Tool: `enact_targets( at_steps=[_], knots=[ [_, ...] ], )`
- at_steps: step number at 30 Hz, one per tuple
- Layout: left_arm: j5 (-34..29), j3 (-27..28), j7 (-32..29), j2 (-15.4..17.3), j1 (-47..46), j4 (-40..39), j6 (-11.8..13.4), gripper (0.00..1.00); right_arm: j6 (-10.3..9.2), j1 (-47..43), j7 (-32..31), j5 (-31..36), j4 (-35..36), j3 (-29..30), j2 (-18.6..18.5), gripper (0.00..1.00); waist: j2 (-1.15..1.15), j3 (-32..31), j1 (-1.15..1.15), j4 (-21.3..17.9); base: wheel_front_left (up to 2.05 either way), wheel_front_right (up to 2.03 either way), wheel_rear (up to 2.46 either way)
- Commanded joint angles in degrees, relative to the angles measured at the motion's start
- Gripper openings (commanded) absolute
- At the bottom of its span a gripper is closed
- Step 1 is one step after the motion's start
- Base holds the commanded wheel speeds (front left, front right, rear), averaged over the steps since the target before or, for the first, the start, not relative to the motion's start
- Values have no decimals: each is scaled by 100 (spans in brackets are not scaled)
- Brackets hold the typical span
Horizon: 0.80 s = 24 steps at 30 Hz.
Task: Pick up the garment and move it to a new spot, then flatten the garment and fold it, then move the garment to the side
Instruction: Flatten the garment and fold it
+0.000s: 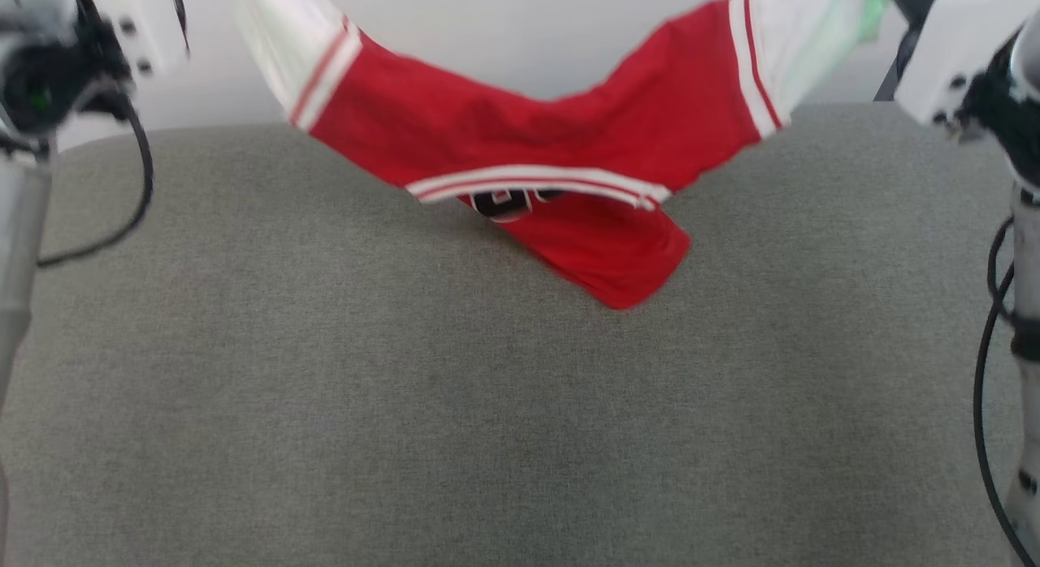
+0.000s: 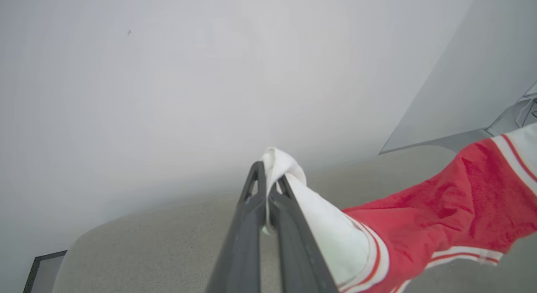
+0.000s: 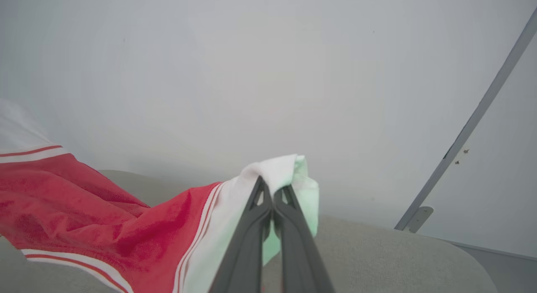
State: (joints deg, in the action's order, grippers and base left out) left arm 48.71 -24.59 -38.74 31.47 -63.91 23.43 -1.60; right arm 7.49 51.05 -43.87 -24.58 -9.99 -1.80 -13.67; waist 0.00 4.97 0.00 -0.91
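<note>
Left tool (image 2: 266, 175) and right tool (image 3: 272, 188) clamped on shirt (image 1: 528, 136) sleeves: spread toward 9 and 3 o'clock, then lay flat on bench (image 1: 406, 429).

Your head camera looked steeply down on the grey fabric surface (image 1: 487, 437). Your wrist cameras sat close behind the left fingers (image 2: 240, 251) and right fingers (image 3: 245, 247), facing the wall (image 2: 168, 95) beyond. All shared the garment (image 1: 528, 136).

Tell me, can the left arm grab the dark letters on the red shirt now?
Probably not: its tool is shut on the red jersey shirt's white sleeve, far from the dark letters.
</note>
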Motion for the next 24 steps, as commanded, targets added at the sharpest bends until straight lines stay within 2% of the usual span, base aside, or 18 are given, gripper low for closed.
enact_targets(
  at_steps=[1,10,17,24],
  knots=[
    [-108,26,99,-36,-277,131,-21,0,0,236,133,-35,-182,-57,5,0,0,-39,0,4,0,0,0],
    [-144,21,199,-234,-1118,803,-124,0,0,1176,432,-50,-997,-275,162,0,0,-114,0,-3,0,0,0],
    [-225,-25,341,-353,-1546,1157,-214,0,0,1715,655,41,-1499,-329,237,0,0,77,0,-14,0,0,0],
    [-405,-35,1055,-555,-2123,1564,-371,0,0,2448,1502,468,-2346,-318,334,0,0,705,0,16,0,0,0]
  ],
)
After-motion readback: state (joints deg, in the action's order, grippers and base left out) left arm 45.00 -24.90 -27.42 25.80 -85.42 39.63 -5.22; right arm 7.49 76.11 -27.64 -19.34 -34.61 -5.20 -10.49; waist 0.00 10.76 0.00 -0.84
